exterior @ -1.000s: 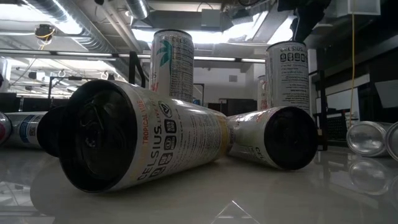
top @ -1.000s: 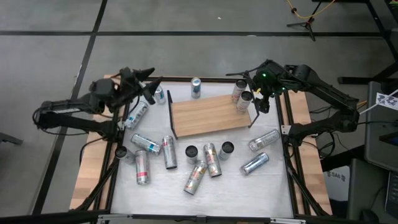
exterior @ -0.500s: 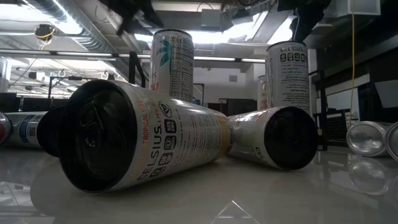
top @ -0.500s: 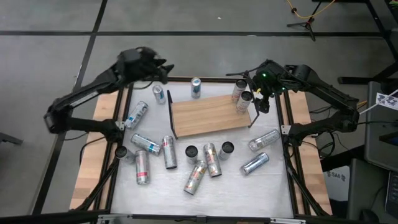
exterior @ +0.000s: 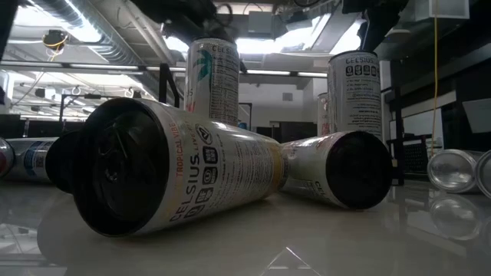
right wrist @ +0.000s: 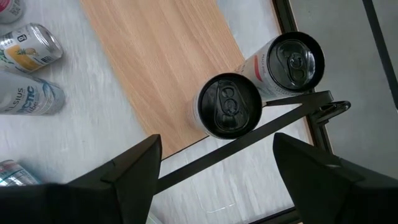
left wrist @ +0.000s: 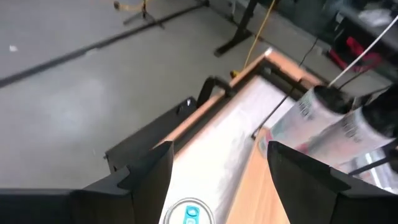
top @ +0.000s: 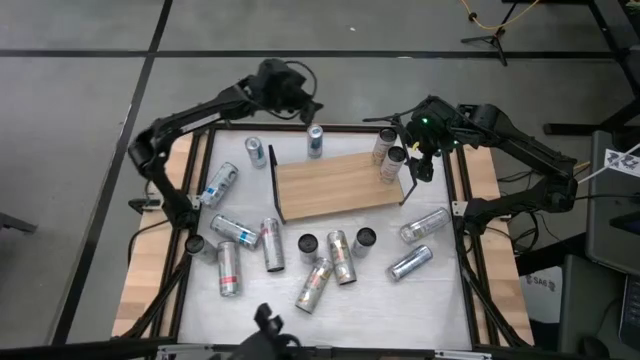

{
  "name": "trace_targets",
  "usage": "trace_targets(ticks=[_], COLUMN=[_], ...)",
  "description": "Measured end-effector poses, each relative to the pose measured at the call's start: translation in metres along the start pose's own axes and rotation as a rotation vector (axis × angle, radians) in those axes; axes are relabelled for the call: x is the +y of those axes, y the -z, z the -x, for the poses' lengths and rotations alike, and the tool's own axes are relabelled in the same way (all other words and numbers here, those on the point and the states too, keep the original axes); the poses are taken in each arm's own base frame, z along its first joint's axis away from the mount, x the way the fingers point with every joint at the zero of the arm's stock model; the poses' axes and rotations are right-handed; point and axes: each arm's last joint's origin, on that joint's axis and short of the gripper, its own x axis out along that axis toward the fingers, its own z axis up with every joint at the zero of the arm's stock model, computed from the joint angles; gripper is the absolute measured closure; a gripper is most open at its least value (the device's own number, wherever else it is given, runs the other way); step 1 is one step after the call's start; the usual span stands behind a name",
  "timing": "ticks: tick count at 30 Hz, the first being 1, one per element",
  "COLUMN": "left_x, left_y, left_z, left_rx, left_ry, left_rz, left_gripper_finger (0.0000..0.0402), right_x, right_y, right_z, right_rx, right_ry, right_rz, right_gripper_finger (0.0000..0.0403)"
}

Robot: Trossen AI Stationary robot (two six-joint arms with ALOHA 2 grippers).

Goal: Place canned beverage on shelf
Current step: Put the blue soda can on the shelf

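In the low view, a big white can lying on its side with its dark end toward the camera hides much of the white table behind it, and the light-brown wooden shelf cannot be made out there at all. At that picture's far left a blue-and-silver can is half cut off by the edge. In the left wrist view, a round blue-topped can is cut by the bottom edge, and two upright pale cans on the shelf's far end are blurred, their labels unreadable.
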Motion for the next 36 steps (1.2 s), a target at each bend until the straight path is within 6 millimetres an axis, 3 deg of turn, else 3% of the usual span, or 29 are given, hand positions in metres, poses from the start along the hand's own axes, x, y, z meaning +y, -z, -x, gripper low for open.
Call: trace_targets(ticks=[5, 11, 27, 36], left_x=[-0.002, -0.003, -0.018, -0.015], left_y=[0.013, 0.029, 0.041, 0.059], left_z=[-0.022, -0.033, -0.036, -0.041], left_rx=[0.087, 0.190, 0.223, 0.277], left_ry=[-0.003, -0.098, -0.148, -0.162], left_rz=[-0.007, -0.070, -0.118, -0.119], left_gripper_finger=[0.0147, 0.0147, 0.0147, 0.0147], right_x=[0.000, 0.000, 0.000, 0.000], right_y=[0.000, 0.000, 0.000, 0.000], right_z=[0.000, 0.000, 0.000, 0.000], right_rx=[0.000, 0.000, 0.000, 0.000], right_ry=[0.000, 0.000, 0.000, 0.000], right_rz=[0.000, 0.000, 0.000, 0.000], right_gripper_finger=[0.0100, 0.0100, 0.0100, 0.0100])
